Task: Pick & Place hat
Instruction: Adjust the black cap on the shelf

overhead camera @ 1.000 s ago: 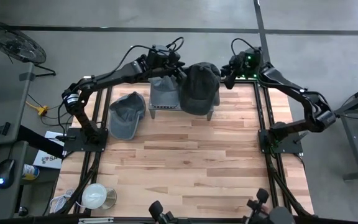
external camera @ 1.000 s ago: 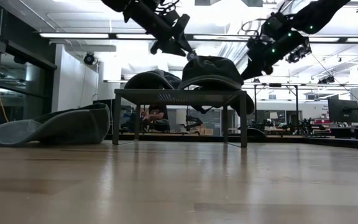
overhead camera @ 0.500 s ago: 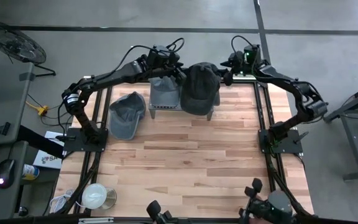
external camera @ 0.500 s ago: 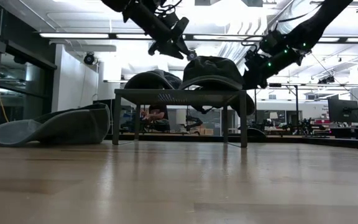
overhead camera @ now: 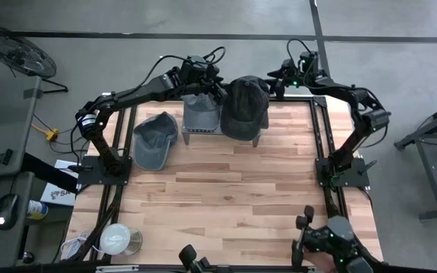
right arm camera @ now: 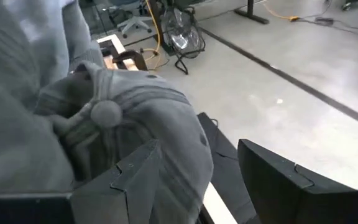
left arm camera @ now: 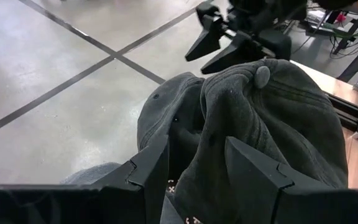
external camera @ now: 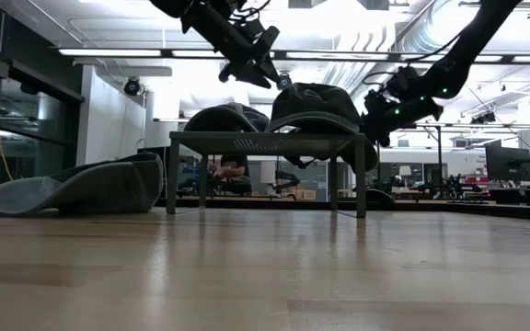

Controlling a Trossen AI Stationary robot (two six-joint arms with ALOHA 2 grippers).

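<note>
Right gripper (overhead camera: 273, 81), jaws apart and empty, just right of the dark hat (overhead camera: 246, 106) on the rack (external camera: 265, 141); still moving in on the hat, closing on it next.

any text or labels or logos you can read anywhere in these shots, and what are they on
No text can be read with confidence.
White sheet beside the table's left edge, high view: dark print, too small to read.
Small white marks on the cloth between the left gripper fingers, left wrist view: too blurred to read.
Dark hat, grey hat and stand: no lettering shows.
</note>
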